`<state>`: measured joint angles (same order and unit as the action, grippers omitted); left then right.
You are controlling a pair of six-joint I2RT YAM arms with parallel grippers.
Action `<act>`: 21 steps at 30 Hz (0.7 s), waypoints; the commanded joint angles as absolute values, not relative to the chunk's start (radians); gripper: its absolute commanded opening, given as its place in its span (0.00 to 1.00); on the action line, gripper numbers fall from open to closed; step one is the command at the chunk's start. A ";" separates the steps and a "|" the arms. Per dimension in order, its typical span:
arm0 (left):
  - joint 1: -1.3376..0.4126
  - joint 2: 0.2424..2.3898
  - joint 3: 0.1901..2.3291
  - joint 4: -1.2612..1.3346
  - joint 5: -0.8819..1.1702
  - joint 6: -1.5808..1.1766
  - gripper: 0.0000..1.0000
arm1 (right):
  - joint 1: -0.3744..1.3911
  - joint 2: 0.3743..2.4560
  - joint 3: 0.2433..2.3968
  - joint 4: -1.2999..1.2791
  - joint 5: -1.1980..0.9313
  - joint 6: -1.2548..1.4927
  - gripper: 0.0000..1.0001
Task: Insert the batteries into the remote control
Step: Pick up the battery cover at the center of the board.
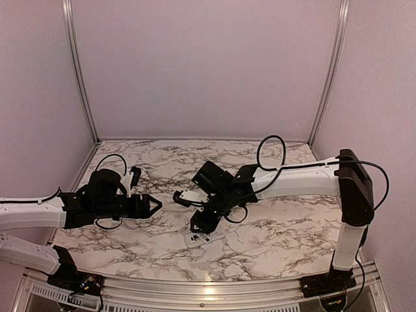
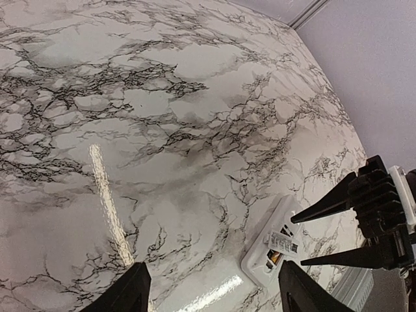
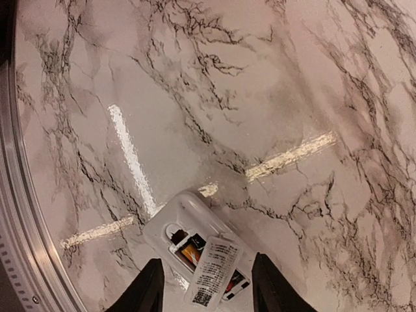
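The remote control [image 3: 188,214] lies back up on the marble table, close to the near edge [image 1: 198,239]. Its recess shows the batteries [image 3: 194,250], red-orange with dark ends, lying inside. A small white flat piece with a printed label [image 3: 214,270] rests askew over the recess. My right gripper [image 3: 208,292] hovers just over the remote, open, one finger on each side of the labelled piece and gripping nothing. My left gripper [image 2: 214,296] is open and empty, left of the remote [image 2: 279,244] and apart from it. The right fingers [image 2: 325,208] show above the remote in the left wrist view.
The metal front rail of the table [image 3: 19,214] runs close beside the remote. Pale walls close the table at the back and both sides [image 1: 208,71]. The right arm's black cable [image 1: 270,153] loops above the table.
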<state>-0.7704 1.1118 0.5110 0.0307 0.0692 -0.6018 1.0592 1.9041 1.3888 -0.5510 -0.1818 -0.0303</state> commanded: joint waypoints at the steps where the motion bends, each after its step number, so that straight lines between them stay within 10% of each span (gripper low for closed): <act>1: -0.765 1.111 0.533 0.002 0.049 -0.604 0.71 | 1.074 1.922 1.449 -0.640 -0.120 0.074 0.43; 21: -0.765 1.083 0.531 -0.029 0.038 -0.592 0.72 | 1.075 2.009 1.470 -0.664 -0.111 0.092 0.34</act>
<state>-0.7704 1.1046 0.5114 -0.0055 0.0509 -0.6018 1.0733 1.9907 1.4303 -0.6502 -0.1379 0.0795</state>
